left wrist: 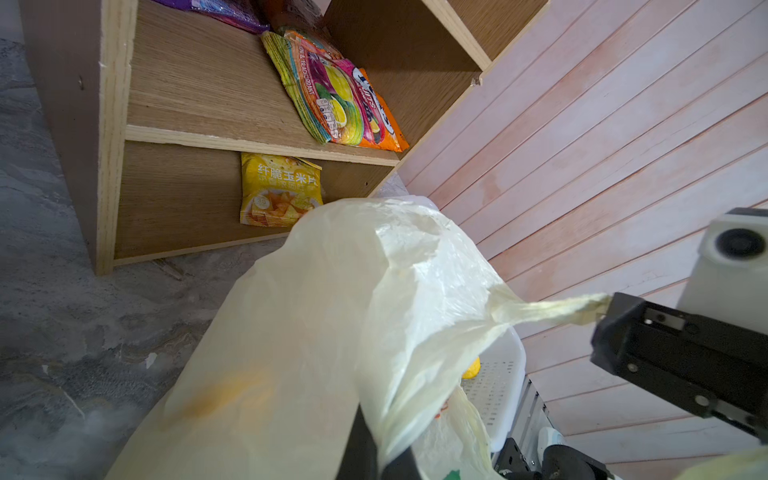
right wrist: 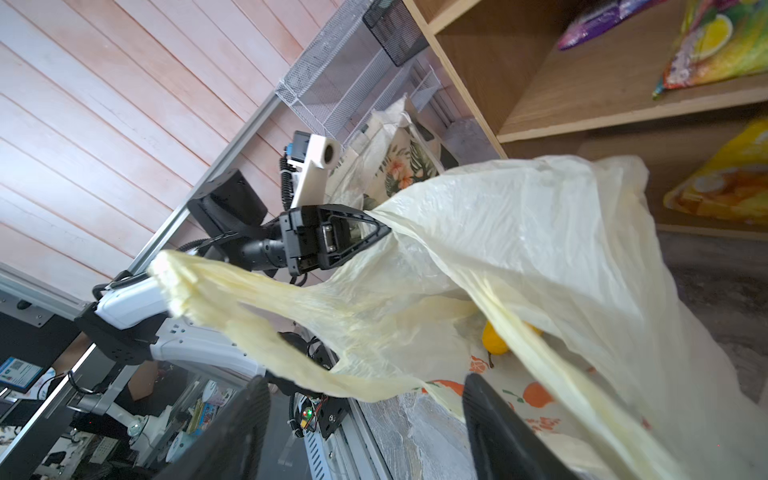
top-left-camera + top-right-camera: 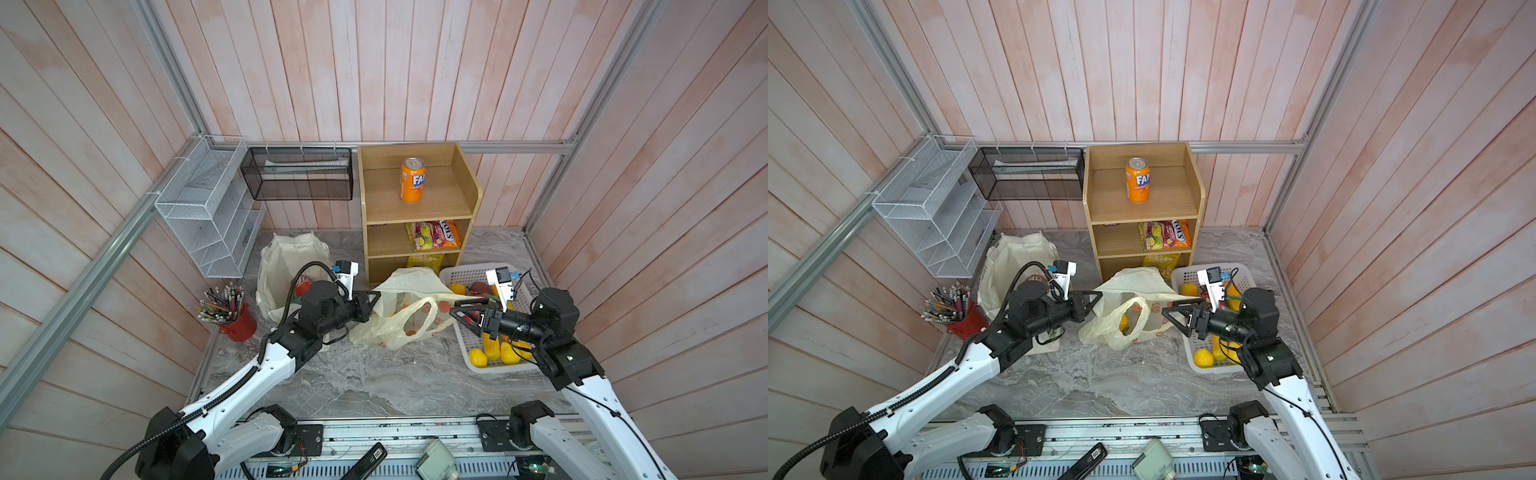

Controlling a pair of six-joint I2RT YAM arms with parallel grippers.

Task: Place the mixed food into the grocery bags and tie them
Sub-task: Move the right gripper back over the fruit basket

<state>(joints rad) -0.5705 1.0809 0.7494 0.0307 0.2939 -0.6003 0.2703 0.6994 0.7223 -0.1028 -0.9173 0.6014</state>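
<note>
1. The plastic bag [image 3: 407, 286] [image 3: 1129, 286] lies slumped in the middle of the table [image 3: 374, 382], mouth gaping. Its orange-fruit print shows low on its side.
2. At the bag's 9 o'clock the left claw [image 3: 377, 296] [image 3: 1098, 296] [image 2: 384, 227] is clenched on the bag's rim, with film bunched at its tip.
3. At the bag's 3 o'clock the right claw [image 3: 465, 322] [image 3: 1175, 322] is released, jaws spread wide.
4. A twisted handle [image 1: 552, 309] [image 2: 232, 286] stretches from the bag to one finger [image 1: 623, 316] of the right claw and touches its tip. I cannot tell whether it is hooked there.
5. One yellow fruit [image 3: 1123, 322] [image 2: 494, 338] sits inside the plastic bag, seen through the mouth.
6. The tote [image 3: 286, 253] [image 3: 1013, 253] stands upright at the bag's 10 o'clock, behind the left arm. A red can [image 3: 302, 286] shows in its open mouth, half hidden by the arm's cable.
7. The basket [image 3: 465, 272] [image 3: 1187, 270] sits at the bag's 3 o'clock, under the right arm. More yellow fruits [image 3: 478, 357] [image 3: 1203, 358] lie in it.
8. The shelf [image 3: 374, 195] stands at the bag's 12 o'clock, just behind it.
9. A Fanta can [image 3: 412, 179] is upright on top of the shelf. A candy packet [image 3: 432, 235] lies on the middle level and a chips packet [image 1: 280, 189] leans in the bottom one.
10. A red pencil cup [image 3: 239, 324] stands at the table's 9 o'clock edge, near the tote.
</note>
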